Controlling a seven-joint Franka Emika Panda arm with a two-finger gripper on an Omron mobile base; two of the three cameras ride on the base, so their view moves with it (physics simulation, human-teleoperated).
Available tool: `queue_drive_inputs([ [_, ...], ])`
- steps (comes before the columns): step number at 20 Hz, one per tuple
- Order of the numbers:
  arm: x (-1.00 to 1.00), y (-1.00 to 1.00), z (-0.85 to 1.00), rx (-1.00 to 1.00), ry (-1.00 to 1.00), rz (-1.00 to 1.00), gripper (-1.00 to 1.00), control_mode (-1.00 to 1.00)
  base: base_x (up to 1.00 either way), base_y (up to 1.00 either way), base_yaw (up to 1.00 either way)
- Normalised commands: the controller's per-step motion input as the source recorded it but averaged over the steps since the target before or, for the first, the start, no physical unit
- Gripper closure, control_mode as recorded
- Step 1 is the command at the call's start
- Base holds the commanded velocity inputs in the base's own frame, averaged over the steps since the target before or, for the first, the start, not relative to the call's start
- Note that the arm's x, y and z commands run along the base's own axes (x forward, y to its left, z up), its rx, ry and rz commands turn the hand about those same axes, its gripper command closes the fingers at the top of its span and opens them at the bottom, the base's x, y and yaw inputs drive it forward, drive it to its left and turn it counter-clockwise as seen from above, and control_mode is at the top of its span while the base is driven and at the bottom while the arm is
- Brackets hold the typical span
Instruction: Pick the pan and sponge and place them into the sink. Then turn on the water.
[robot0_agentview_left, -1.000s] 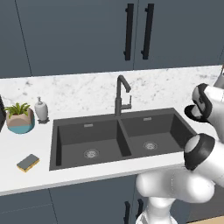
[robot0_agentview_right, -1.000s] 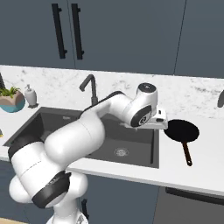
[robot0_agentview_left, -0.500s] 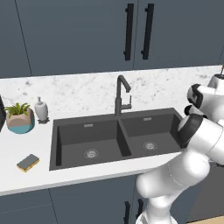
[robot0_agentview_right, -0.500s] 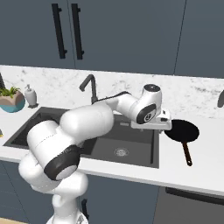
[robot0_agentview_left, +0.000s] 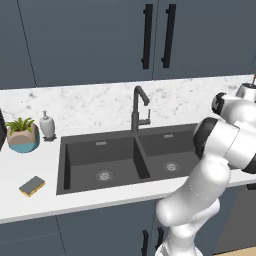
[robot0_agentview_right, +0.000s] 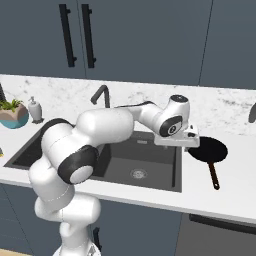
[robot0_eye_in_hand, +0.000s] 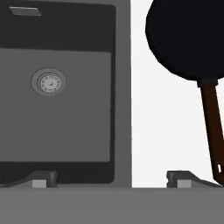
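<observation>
You had the gripper (robot0_agentview_right: 193, 136) hanging over the right rim of the sink (robot0_agentview_right: 150, 181), fingers spread wide and holding nothing. The pan (robot0_agentview_right: 209, 150) lay on the counter (robot0_agentview_right: 235, 190) just right of the sink, its handle (robot0_eye_in_hand: 211, 124) pointing toward the near edge; the sponge (robot0_agentview_left: 32, 185) sat well apart, on the counter left of the sink. For a clean pick, you needed to shift right, centre the fingers across the handle, then descend before closing.

Arm swung further right, pincer (robot0_agentview_right: 192, 144) now over sink (robot0_agentview_right: 150, 186) edge, nearer pan (robot0_agentview_right: 209, 151).
</observation>
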Motion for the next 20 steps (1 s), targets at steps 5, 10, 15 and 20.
queue_drive_inputs([
  [5,0.0,-0.01,-0.04,0.0,0.0,0.0,-1.0,-1.0,0.0,0.0,0.0],
  [10,0.0,-0.01,-0.12,0.0,0.0,0.0,-1.0,-1.0,0.0,0.0,0.0],
  [15,0.0,-0.2,-0.17,0.0,0.0,0.0,-1.0,-1.0,0.0,0.0,0.0],
  [20,0.0,-0.36,-0.18,0.0,0.0,0.02,-1.0,-1.0,0.0,0.0,0.0],
])
